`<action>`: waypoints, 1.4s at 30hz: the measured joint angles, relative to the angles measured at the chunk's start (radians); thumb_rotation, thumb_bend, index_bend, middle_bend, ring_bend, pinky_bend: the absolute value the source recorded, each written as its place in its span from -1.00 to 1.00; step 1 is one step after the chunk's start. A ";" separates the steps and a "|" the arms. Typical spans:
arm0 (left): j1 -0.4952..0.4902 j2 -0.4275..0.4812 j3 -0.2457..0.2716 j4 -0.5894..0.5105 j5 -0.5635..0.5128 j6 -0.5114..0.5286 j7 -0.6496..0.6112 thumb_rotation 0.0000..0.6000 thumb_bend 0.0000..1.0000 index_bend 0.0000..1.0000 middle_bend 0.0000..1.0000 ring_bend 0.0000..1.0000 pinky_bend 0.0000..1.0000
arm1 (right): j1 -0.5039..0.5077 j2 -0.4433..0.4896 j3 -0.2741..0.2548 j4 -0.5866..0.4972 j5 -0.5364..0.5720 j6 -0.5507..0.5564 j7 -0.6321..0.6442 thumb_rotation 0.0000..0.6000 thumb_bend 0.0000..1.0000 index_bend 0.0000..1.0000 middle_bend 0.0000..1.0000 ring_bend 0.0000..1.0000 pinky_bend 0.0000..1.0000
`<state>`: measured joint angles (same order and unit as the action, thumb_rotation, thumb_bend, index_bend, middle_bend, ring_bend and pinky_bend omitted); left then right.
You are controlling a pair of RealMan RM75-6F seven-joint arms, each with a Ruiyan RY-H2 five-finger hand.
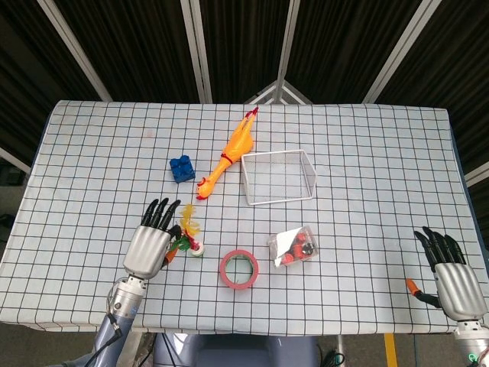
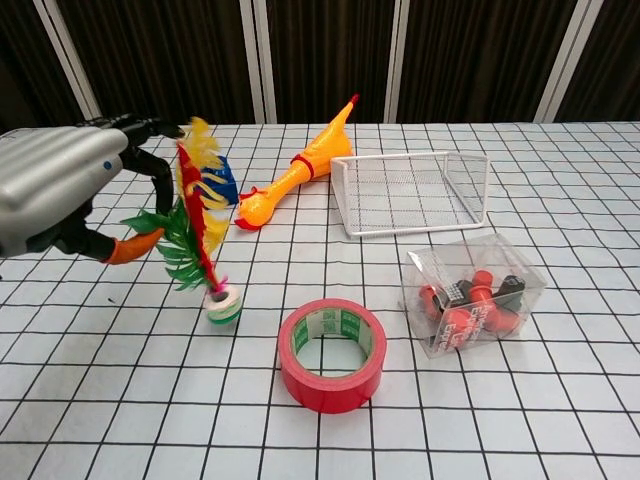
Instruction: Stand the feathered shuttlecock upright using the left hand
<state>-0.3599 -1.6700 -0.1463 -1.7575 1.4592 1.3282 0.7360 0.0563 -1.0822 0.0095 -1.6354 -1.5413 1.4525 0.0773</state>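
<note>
Feathered shuttlecock [image 2: 203,222] stands upright, base on tabletop [image 2: 120,400] left of red tape roll [image 2: 332,353]. Left hand [image 2: 55,185] pinches its feathers. Right hand [image 1: 451,275] spread, holding nothing.

Head view high above, looking down, chest view low and near, both sharing the table [image 1: 367,153].
</note>
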 measured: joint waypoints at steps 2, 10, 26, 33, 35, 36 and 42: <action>0.002 0.025 0.006 -0.016 0.003 0.001 -0.006 1.00 0.22 0.16 -0.86 -1.00 -1.00 | 0.000 0.000 -0.001 -0.001 0.000 -0.001 0.000 1.00 -0.32 -1.00 -1.00 -1.00 -1.00; 0.009 0.054 0.023 -0.014 -0.014 -0.002 -0.043 1.00 0.21 0.16 -0.86 -1.00 -1.00 | -0.001 0.000 0.000 -0.002 0.000 0.001 -0.003 1.00 -0.32 -1.00 -1.00 -1.00 -1.00; 0.011 0.045 0.050 0.026 -0.025 0.006 -0.082 1.00 0.13 0.16 -0.87 -1.00 -1.00 | -0.002 -0.001 0.000 0.001 -0.003 0.003 -0.002 1.00 -0.32 -1.00 -1.00 -1.00 -1.00; 0.016 0.062 0.064 0.022 -0.037 0.004 -0.092 1.00 -0.49 -0.65 -1.00 -1.00 -1.00 | -0.002 -0.001 0.000 0.000 -0.001 0.003 -0.003 1.00 -0.32 -1.00 -1.00 -1.00 -1.00; 0.019 0.072 0.069 0.013 -0.026 0.008 -0.109 1.00 -0.62 -0.89 -1.00 -1.00 -1.00 | -0.002 -0.001 0.000 0.001 -0.001 0.002 -0.003 1.00 -0.32 -1.00 -1.00 -1.00 -1.00; 0.021 0.078 0.073 0.007 -0.018 0.012 -0.120 1.00 -0.64 -0.95 -1.00 -1.00 -1.00 | -0.002 -0.001 0.000 0.000 -0.001 0.002 -0.003 1.00 -0.32 -1.00 -1.00 -1.00 -1.00; 0.063 0.157 0.113 -0.049 0.050 0.081 -0.192 1.00 -0.65 -0.97 -1.00 -1.00 -1.00 | -0.003 0.000 0.000 0.000 -0.001 0.004 -0.002 1.00 -0.32 -1.00 -1.00 -1.00 -1.00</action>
<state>-0.2972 -1.5127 -0.0329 -1.8061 1.5096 1.4094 0.5441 0.0530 -1.0825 0.0096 -1.6352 -1.5425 1.4564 0.0757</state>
